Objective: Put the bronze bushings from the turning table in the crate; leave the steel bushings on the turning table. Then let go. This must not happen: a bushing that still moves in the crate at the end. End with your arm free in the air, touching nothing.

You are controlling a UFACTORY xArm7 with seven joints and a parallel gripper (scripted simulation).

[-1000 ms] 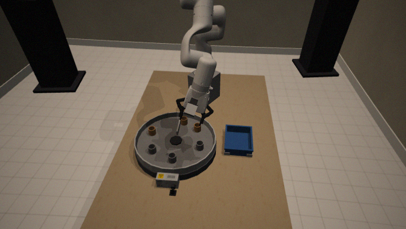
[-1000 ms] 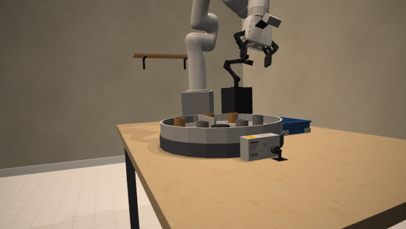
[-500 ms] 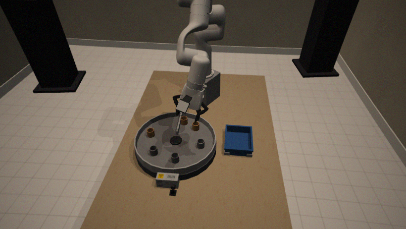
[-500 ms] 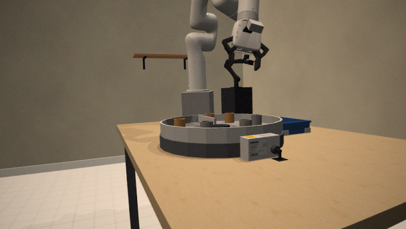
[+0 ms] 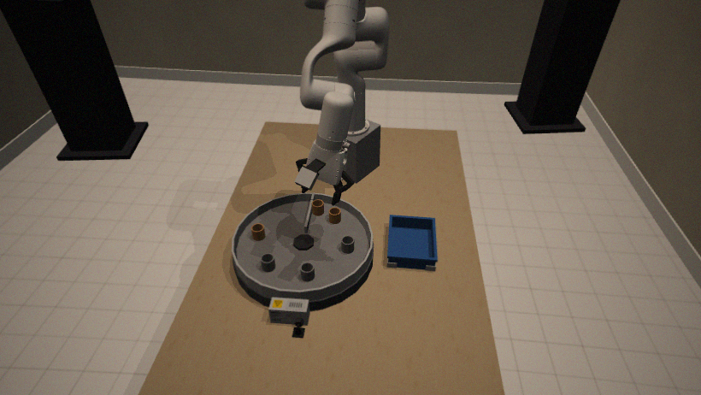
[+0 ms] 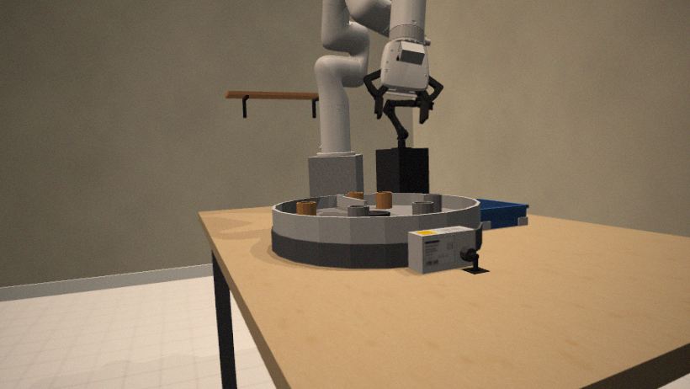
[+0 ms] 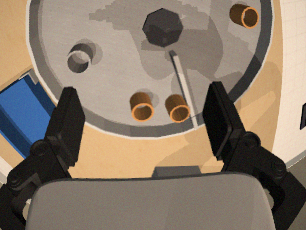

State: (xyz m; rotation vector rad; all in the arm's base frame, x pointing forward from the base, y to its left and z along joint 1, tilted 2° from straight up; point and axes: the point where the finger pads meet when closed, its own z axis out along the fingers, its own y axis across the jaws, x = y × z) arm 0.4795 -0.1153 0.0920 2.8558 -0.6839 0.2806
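Spread jaws [image 5: 321,197] [image 6: 400,116] hang above the turning table [image 5: 368,262] [image 6: 337,229] [image 7: 37,60], near two bronze bushings [image 5: 326,211] [image 7: 141,107].

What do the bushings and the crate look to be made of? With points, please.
Bronze bushings [image 5: 257,232] [image 6: 306,209] [image 7: 142,108]: likely bronze or a bronze-coloured finish, judging by the orange-brown walls and brighter rims.
Steel bushings [image 5: 307,273] [image 6: 422,208] [image 7: 79,59]: dull grey, perhaps bare steel; grey plastic is possible.
Crate [image 5: 412,262] [image 6: 504,215] [image 7: 31,115]: probably moulded plastic, given its even blue colour and smooth walls.
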